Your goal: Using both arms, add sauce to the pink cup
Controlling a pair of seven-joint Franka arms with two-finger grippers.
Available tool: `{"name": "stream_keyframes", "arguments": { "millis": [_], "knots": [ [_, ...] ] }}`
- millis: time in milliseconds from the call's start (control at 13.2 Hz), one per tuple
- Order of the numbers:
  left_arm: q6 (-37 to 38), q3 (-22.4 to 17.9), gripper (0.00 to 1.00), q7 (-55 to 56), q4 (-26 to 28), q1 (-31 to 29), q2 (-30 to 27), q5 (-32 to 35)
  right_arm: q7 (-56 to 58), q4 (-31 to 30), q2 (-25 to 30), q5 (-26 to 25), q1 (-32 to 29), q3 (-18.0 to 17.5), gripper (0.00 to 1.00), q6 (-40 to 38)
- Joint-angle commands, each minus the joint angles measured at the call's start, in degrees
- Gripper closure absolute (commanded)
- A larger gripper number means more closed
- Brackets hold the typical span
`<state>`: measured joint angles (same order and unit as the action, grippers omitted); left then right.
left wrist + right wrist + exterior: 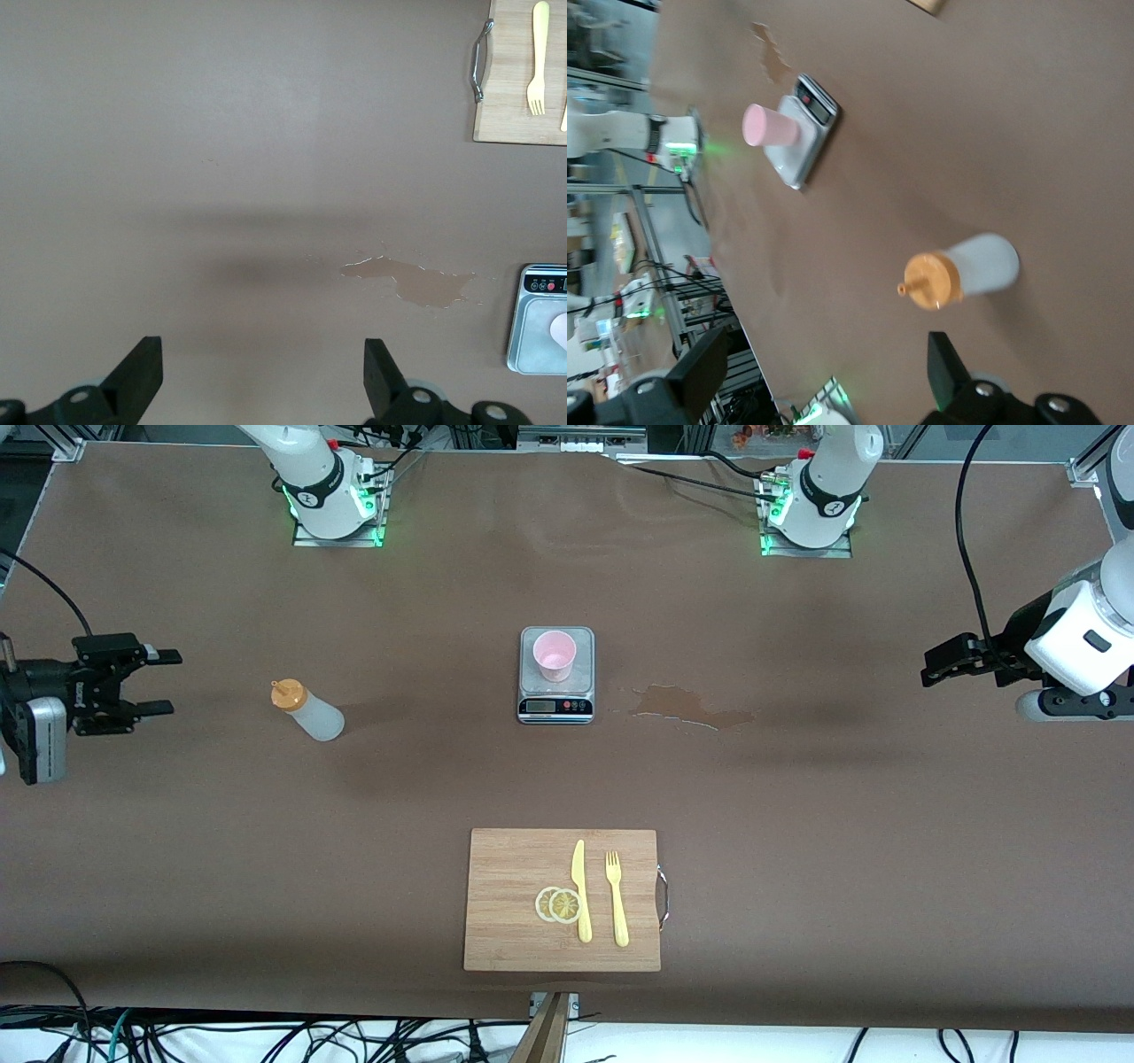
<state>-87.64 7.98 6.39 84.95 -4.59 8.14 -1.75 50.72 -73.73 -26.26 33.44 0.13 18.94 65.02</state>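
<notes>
The sauce bottle (310, 710), whitish with an orange nozzle cap, stands on the brown table toward the right arm's end; the right wrist view shows the sauce bottle (966, 270) too. The pink cup (555, 655) sits upright on a small grey kitchen scale (555, 707) at mid-table, and this cup (771, 126) also appears in the right wrist view. My right gripper (175, 683) hangs open and empty over the table's end, a short way from the bottle. My left gripper (928, 670) is open and empty over the other end, far from the cup; its fingers (142, 372) frame bare table.
A wooden cutting board (496, 903) lies nearer the front camera than the scale, holding a yellow knife (580, 890), a yellow fork (617, 899) and two lemon slices (558, 904). A darker stain (691, 707) marks the cloth beside the scale, toward the left arm's end.
</notes>
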Motion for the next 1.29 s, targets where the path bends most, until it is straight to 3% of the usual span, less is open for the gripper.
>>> {"name": "stream_keyframes", "arguments": {
  "millis": [0, 152, 455, 606, 682, 910, 1061, 1213],
  "knots": [
    [1.2, 0.0, 0.00, 0.4, -1.8, -0.1, 0.6, -0.8, -12.0, -11.2, 11.3, -9.4, 0.0, -5.0, 0.00, 6.7],
    [1.2, 0.0, 0.00, 0.4, -1.8, -0.1, 0.7, -0.8, -18.0, -18.2, 17.8, -22.2, 0.0, -9.3, 0.00, 13.7],
    [1.2, 0.0, 0.00, 0.5, -1.8, -0.1, 0.7, -0.8, -25.8, -32.1, 26.8, -31.8, 0.0, -9.8, 0.00, 27.7],
    [1.2, 0.0, 0.00, 0.4, -1.8, -0.1, 0.7, -0.8, -39.4, -34.2, 28.6, -37.4, 0.0, -15.2, 0.00, 28.8],
    [1.2, 0.0, 0.00, 0.4, -1.8, -0.1, 0.6, -0.8, -47.3, -34.4, 28.7, -37.4, 0.0, -16.3, 0.00, 28.8],
    [1.2, 0.0, 0.00, 0.4, -1.8, -0.1, 0.7, -0.8, -50.3, -33.5, 29.6, -36.9, -0.6, -16.2, 0.00, 32.2],
    [1.2, 0.0, 0.00, 0.4, -1.8, -0.1, 0.7, -0.8, -49.6, -29.0, 30.2, -33.6, -0.6, -16.3, 0.00, 31.8],
    [1.2, 0.0, 0.00, 0.4, -1.8, -0.1, 0.7, -0.8, -49.9, -23.3, 29.2, -30.4, -0.5, -16.0, 0.00, 25.3]
  ]
}}
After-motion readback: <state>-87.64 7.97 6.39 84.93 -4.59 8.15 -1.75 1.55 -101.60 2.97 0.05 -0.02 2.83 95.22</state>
